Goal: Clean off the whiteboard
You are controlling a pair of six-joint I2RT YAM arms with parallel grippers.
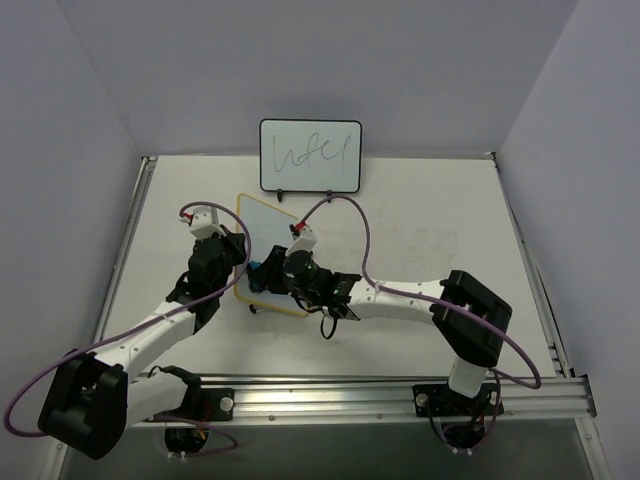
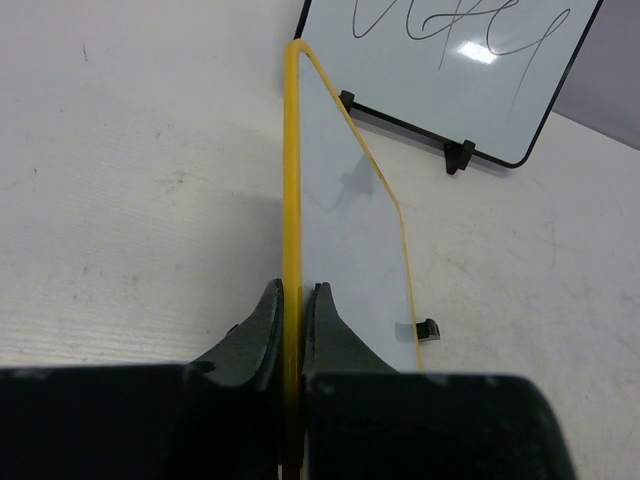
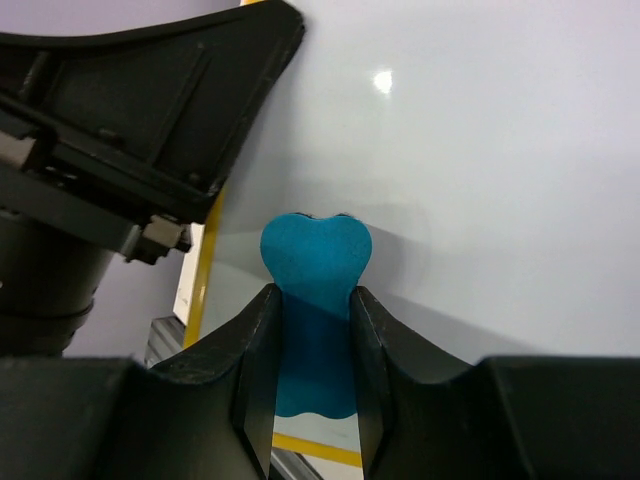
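The whiteboard (image 1: 262, 226) has a yellow-tan frame and stands tilted up on the table in the middle. In both wrist views its white face (image 2: 345, 240) (image 3: 480, 180) shows no writing. My left gripper (image 1: 238, 262) (image 2: 293, 290) is shut on the board's left frame edge, one finger on each side. My right gripper (image 1: 270, 276) (image 3: 313, 292) is shut on a blue eraser (image 3: 315, 260) (image 1: 262, 276). The eraser's rounded end lies against the board's face near its lower left corner. The left arm's wrist (image 3: 150, 110) shows close beside it.
A black-framed whiteboard (image 1: 310, 155) (image 2: 450, 50) with one dark scribble line stands upright at the back of the table. Purple cables loop from both arms. A metal rail (image 1: 400, 395) runs along the near edge.
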